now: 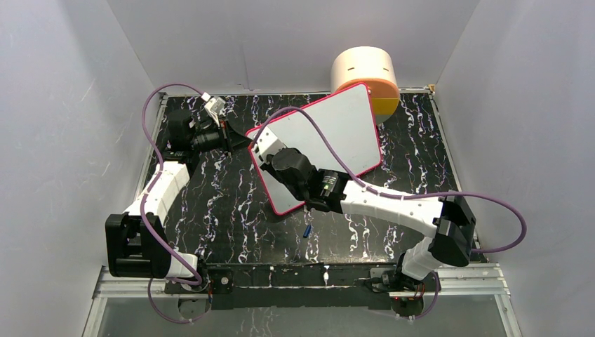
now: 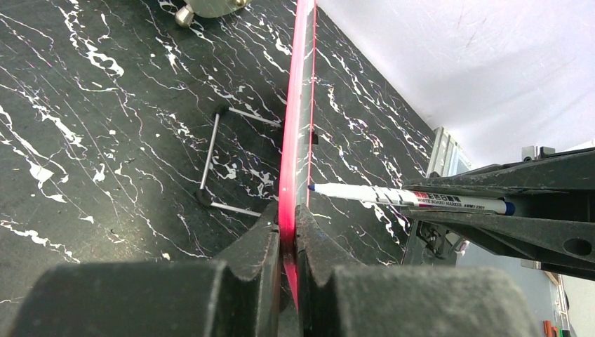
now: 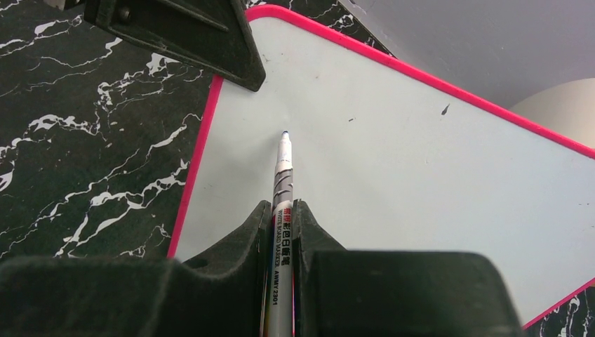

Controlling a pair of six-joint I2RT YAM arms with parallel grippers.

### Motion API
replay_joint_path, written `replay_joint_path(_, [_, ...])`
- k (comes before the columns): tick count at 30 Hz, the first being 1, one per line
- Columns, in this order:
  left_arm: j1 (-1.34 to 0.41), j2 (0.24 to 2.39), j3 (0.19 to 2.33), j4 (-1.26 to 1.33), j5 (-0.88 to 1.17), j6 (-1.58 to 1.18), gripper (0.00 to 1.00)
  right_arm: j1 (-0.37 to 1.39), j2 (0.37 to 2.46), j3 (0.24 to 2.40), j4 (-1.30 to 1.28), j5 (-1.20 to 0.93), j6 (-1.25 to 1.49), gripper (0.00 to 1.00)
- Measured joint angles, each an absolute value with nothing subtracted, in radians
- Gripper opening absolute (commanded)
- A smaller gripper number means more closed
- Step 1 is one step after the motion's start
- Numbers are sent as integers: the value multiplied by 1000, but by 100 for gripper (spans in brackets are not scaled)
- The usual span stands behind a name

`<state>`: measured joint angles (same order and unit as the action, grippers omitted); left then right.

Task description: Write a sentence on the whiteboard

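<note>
My left end effector (image 2: 288, 226) is clamped on the pink edge of the whiteboard (image 1: 344, 123), at its 9 o'clock side. It props the board up tilted off the table (image 1: 231, 203) so it won't slide while I write. My right end effector (image 3: 282, 210) pinches the marker (image 3: 283, 165), tip pointing 12 o'clock right at the blank surface, so I'd say the sentence isn't started yet.

Whiteboard (image 3: 393, 140) smooth, pale, matt; table (image 1: 231, 203) black marble-look, slight sheen.
</note>
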<state>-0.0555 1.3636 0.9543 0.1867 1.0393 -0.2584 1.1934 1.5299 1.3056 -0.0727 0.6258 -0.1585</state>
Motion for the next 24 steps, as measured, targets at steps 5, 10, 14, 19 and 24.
replay_joint_path(5, [-56, 1364, 954, 187, 1040, -259, 0, 1193, 1537, 1306, -70, 630, -161, 0])
replay_joint_path(10, [-56, 1364, 954, 187, 1040, -262, 0, 1193, 1540, 1306, -41, 635, -162, 0])
replay_joint_path(14, [-56, 1364, 953, 190, 1041, -263, 0, 1193, 1540, 1306, -22, 644, -165, 0])
replay_joint_path(19, [-56, 1364, 949, 200, 1043, -266, 0, 1193, 1540, 1306, -19, 656, -176, 0])
replay_joint_path(24, [-56, 1364, 949, 203, 1044, -270, 0, 1193, 1546, 1306, -19, 660, -185, 0])
